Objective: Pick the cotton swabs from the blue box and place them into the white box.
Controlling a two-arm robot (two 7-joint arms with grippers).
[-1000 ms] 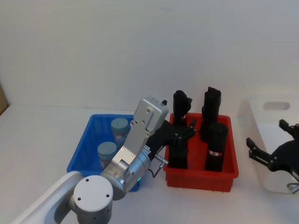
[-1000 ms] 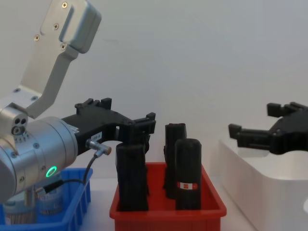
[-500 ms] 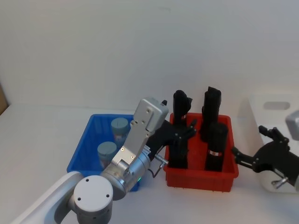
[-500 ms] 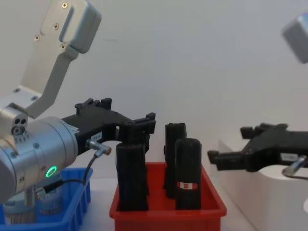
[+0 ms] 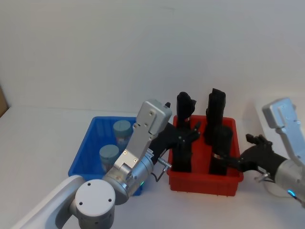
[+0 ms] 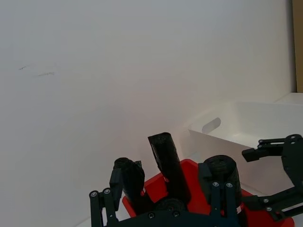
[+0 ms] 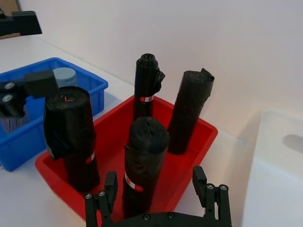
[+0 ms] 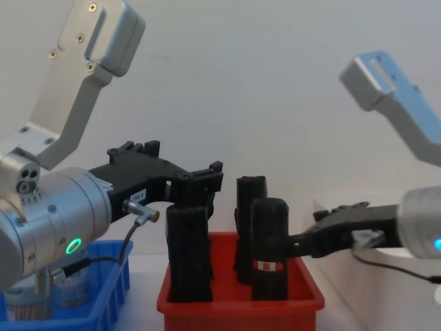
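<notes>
– So, what sits farthest left on the counter [image 5: 38,143]?

– The blue box [image 5: 88,143]. Two cotton swabs [image 5: 108,153] tubs stand upright in it with their grey-blue lids up, one toward the far wall and one nearer the robot, both in the half of the box that faces the red bin [image 5: 205,183].

– And the left gripper [image 5: 191,132]?

– It reaches from above the blue box's right edge across to the red bin's left side. From the chest it hangs just over the top of the front-left one of the black rolls [image 5: 221,148]. Whether it touches that roll cannot be told. Its fingers [image 6: 103,208] are spread wide, with nothing between them.

– What is in the red bin?

– Four black rolls, all standing on end, two at the front and two at the back. The front-right one carries a small red-and-white band near its lower part.

– Where is the right gripper [image 5: 236,149]?

– At the red bin's right side, low, pointing left toward the front-right roll. In the chest view the tip of one finger lies right beside that roll, but contact cannot be made out. Its fingers [image 7: 110,189] are also held apart and carry nothing; from the right wrist, that same roll stands ahead of the gap between them.

– And at the far right?

– The white box [image 7: 272,170], just beside the red bin, with an oval recess in one wall.
</notes>
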